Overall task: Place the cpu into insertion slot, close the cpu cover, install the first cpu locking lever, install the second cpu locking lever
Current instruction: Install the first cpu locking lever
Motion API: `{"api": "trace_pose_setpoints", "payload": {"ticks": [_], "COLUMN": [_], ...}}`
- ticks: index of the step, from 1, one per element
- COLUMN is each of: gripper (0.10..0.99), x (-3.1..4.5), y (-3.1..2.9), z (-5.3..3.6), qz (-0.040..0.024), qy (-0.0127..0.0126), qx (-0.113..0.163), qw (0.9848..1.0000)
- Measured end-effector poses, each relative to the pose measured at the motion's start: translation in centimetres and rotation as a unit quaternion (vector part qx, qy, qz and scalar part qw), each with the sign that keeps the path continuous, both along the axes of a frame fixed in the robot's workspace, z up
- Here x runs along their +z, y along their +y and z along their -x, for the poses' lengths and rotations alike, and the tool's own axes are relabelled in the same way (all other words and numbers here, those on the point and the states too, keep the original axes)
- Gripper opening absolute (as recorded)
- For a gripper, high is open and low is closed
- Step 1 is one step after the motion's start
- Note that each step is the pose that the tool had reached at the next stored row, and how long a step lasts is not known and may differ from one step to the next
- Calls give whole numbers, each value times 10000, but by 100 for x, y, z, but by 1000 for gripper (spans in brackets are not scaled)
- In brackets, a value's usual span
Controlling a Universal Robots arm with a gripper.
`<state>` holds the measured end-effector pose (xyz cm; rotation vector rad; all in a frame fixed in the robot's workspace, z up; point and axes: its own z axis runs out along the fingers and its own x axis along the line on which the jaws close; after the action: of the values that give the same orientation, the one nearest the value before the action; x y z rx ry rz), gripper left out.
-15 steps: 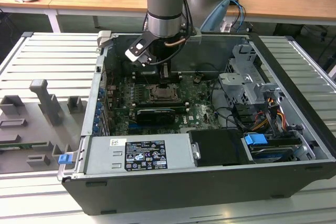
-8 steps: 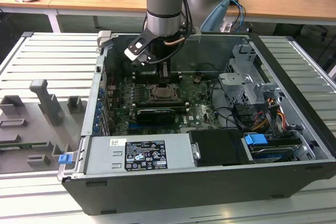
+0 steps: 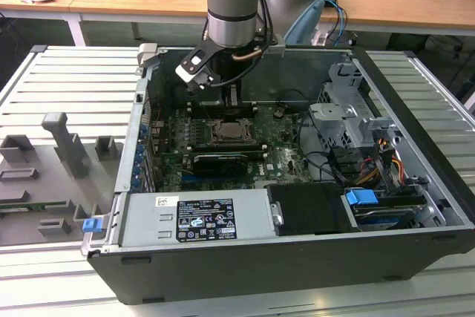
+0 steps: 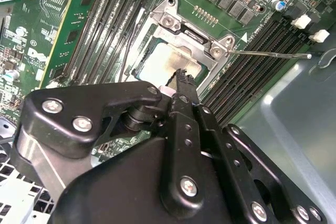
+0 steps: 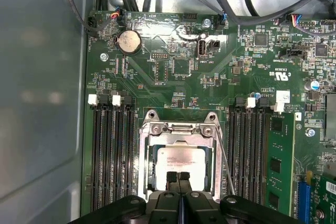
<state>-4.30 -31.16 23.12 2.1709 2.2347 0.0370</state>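
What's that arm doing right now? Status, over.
The gripper shut, tips over the cpu. Cpu in the insertion slot, cpu cover down. Thin lever sticking out sideways.

You see the cpu (image 5: 181, 163) with a pale silver-beige face, framed by the silver cpu cover (image 5: 178, 136). Around it your circuit board (image 5: 173, 72) is green. The memory slots (image 5: 111, 150) are black with white clips (image 5: 92, 99), and the gripper (image 5: 178, 178) is black.

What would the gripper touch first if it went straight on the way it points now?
Probably the chip: the gripper points down at its pale face, inside the window of the metal frame. How far above it hangs is unclear.
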Motion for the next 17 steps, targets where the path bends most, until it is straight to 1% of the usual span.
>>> {"api": "trace_pose_setpoints", "payload": {"ticks": [12, 17], "gripper": [106, 106], "x": [16, 41], "y": [0, 0], "z": [0, 0], "qz": [0, 0], "qy": [1, 0], "qx": [0, 0], "qw": [10000, 10000]}}
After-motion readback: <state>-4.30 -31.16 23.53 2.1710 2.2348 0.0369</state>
